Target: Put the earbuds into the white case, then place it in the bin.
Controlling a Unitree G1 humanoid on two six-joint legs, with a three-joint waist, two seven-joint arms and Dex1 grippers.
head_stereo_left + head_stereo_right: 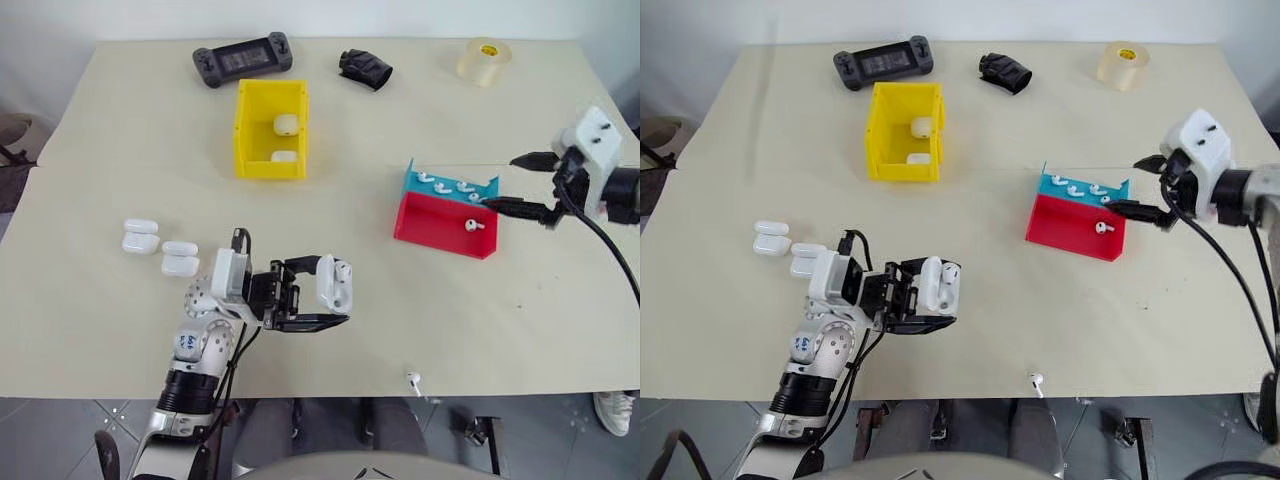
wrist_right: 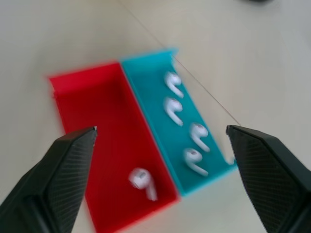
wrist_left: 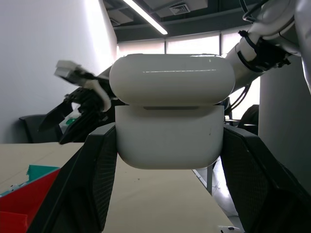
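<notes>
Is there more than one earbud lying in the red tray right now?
No: the red tray holds a single earbud, while four lie in the teal tray beside it.

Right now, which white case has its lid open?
The white case held in the left gripper; the two on the table and two in the yellow bin are shut.

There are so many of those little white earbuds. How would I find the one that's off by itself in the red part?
Start at the two-coloured tray on the right side of the table, below the open right tool. Its teal half holds four earbuds in a row. The one you want lies alone in the red half, near its right end.
</notes>
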